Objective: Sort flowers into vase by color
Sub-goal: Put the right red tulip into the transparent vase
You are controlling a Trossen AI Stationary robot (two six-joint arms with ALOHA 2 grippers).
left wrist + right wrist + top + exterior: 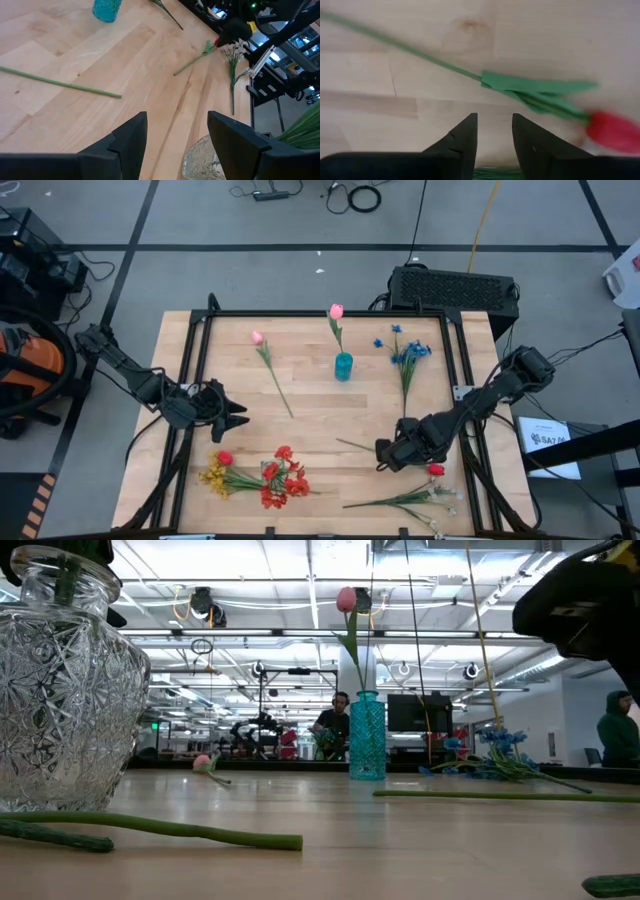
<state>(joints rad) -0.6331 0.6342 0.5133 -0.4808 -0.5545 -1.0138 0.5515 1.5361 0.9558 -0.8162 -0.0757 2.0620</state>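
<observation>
Right gripper (492,131), fingers narrowly apart & empty, hovers over red tulip (615,131) on table nr front-right; recommend centring on stem before closing; left gripper (228,409) open, idle.

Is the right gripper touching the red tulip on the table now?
Apart. In the right wrist view, the right gripper hovers with open jaws, and bare wood shows between it and the red tulip and its stem.

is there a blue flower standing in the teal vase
No, the teal vase holds a single pink tulip, while the blue flowers lie flat on the table to its right.
</observation>
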